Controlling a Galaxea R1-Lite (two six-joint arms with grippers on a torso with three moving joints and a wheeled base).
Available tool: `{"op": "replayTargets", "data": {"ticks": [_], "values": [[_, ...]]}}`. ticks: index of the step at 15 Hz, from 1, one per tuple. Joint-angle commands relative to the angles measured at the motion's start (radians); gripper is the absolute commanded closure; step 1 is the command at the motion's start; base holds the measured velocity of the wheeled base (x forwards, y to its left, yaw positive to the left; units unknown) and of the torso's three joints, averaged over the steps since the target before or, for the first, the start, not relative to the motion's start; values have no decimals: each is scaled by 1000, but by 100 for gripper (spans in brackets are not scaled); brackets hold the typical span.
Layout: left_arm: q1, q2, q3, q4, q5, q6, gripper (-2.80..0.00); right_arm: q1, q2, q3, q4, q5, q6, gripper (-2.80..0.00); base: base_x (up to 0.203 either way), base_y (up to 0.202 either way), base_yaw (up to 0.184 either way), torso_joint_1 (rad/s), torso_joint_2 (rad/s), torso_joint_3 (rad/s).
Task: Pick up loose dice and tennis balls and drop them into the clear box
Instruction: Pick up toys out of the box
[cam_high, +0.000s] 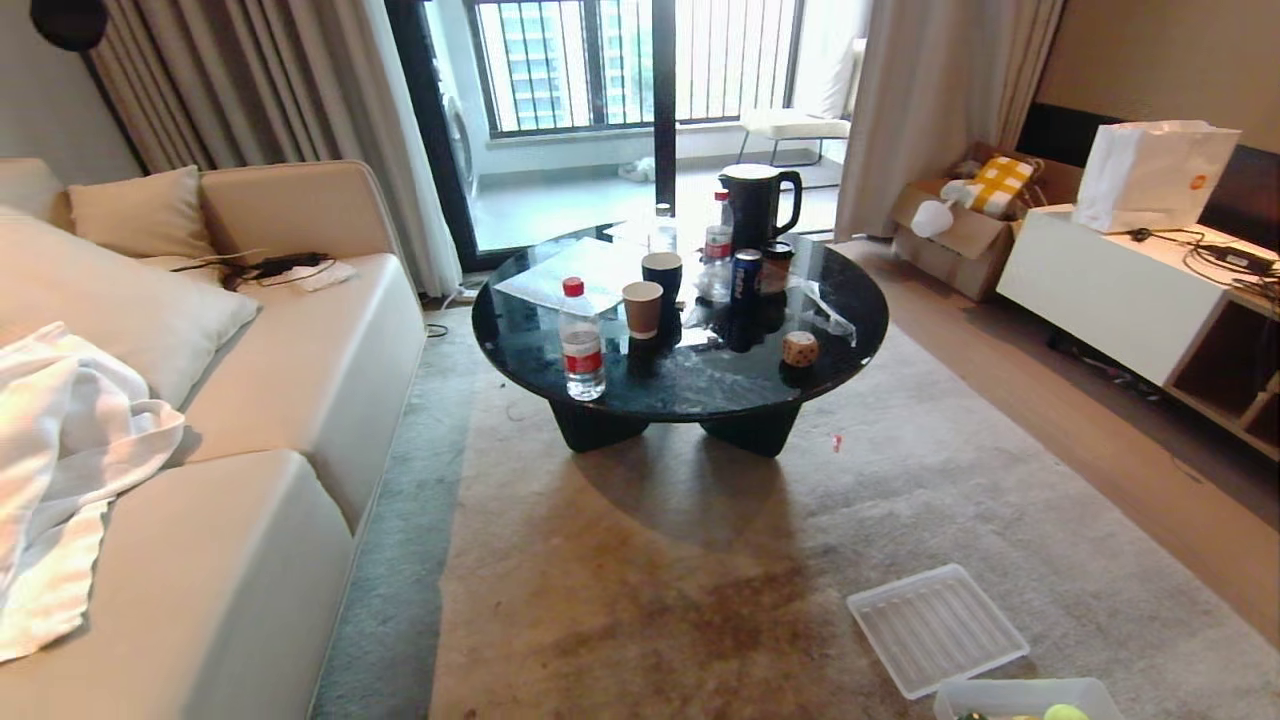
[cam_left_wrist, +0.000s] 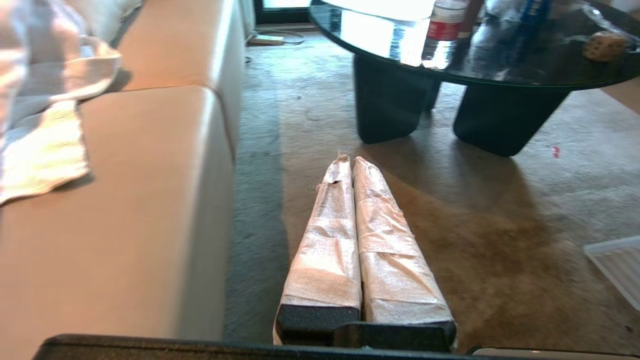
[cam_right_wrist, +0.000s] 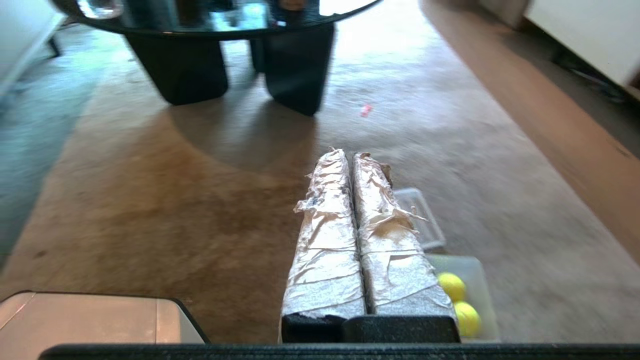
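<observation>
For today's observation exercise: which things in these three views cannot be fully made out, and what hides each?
- Clear box: head view, cut off by the lower edge; contents mostly unseen.
- Clear box, right wrist view: shut right gripper covers much of it; only two tennis balls show.
- Tan die: too small to count pips.
- Ribbed lid: left wrist view, cut by the edge.

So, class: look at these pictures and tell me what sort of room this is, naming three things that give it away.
Most likely a home living room: a cream sofa with cushions, a round dark coffee table on a carpet, and curtains beside a balcony door.
</observation>
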Motion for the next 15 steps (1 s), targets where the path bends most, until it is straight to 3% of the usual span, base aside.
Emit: {"op": "replayTargets", "data": {"ticks": [1,15], "values": [[0,0,0,0,0,0,0,0,1,0,1,0,-1,0,2,-5,100,5,1,5],[0,0,0,0,0,0,0,0,1,0,1,0,-1,0,0,0,0,0,0,0]]}}
